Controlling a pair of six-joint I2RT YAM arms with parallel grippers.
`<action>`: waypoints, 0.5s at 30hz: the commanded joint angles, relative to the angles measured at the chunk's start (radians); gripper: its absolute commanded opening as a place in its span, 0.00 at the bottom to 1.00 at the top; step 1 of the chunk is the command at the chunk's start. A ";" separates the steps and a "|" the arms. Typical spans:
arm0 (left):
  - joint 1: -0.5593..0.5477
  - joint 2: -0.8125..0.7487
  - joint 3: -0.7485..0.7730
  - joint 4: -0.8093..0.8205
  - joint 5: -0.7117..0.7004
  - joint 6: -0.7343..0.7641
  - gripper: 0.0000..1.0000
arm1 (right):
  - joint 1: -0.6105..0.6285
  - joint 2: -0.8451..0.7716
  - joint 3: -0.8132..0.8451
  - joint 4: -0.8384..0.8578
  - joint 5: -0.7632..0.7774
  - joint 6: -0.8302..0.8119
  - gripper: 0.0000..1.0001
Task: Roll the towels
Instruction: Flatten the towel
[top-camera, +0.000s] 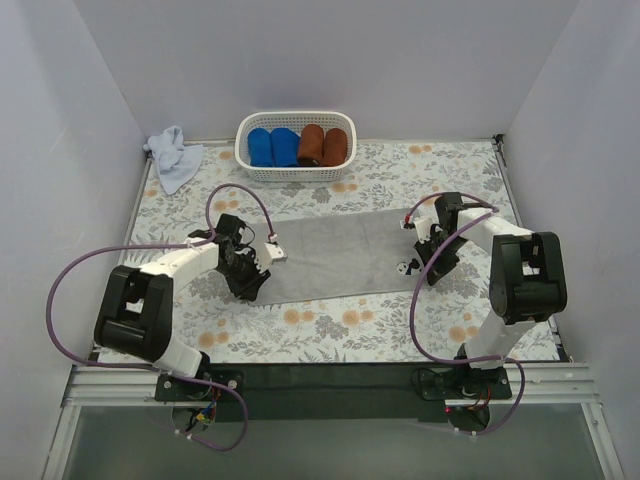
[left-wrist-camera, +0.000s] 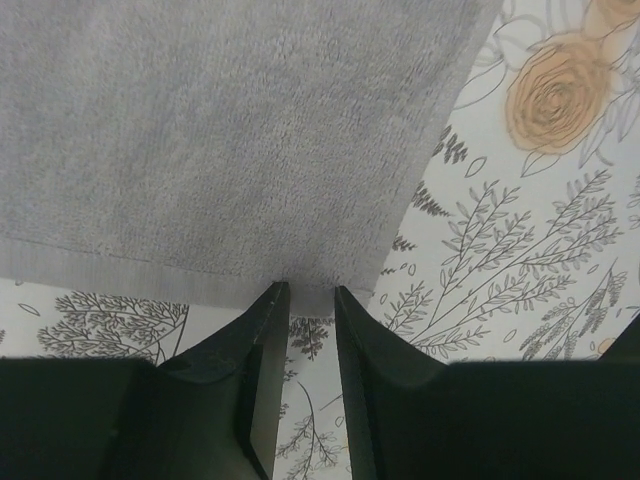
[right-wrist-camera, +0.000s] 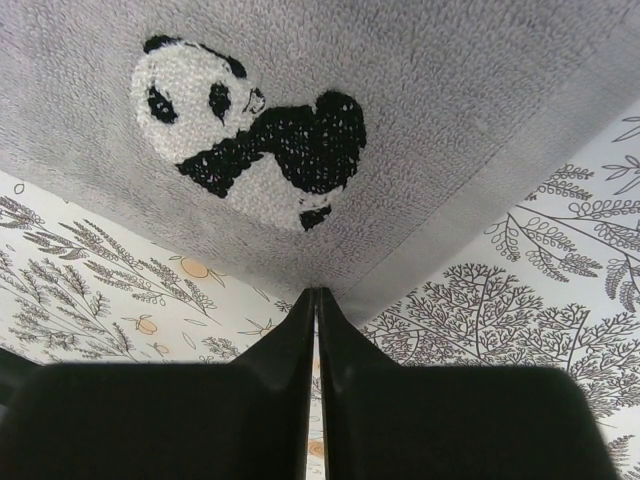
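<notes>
Grey towel (top-camera: 335, 255) flat; R fingers (right-wrist-camera: 280, 380) pinch corner, L fingers (left-wrist-camera: 255, 350) at hem.

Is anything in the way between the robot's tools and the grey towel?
No, nothing I can see. The left tool has its tips slightly apart right at the grey towel edge. The right tool looks closed on its corner, below the panda picture. Only flowery table cover lies around them.

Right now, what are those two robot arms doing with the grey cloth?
They are getting ready to roll the grey towel, which lies flat on the flowery table. The right gripper seems shut on one corner; the left gripper is open at the other end. A pale blue towel lies crumpled beside the basket.
</notes>
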 joint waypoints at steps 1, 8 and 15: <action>-0.002 0.025 -0.046 0.052 -0.089 0.030 0.23 | 0.004 0.041 -0.055 0.041 0.058 -0.009 0.07; -0.002 0.033 -0.109 0.053 -0.221 0.100 0.17 | 0.004 0.020 -0.092 0.033 0.167 -0.021 0.02; 0.069 -0.021 -0.106 -0.026 -0.227 0.245 0.15 | 0.028 -0.037 -0.124 -0.043 0.152 -0.040 0.01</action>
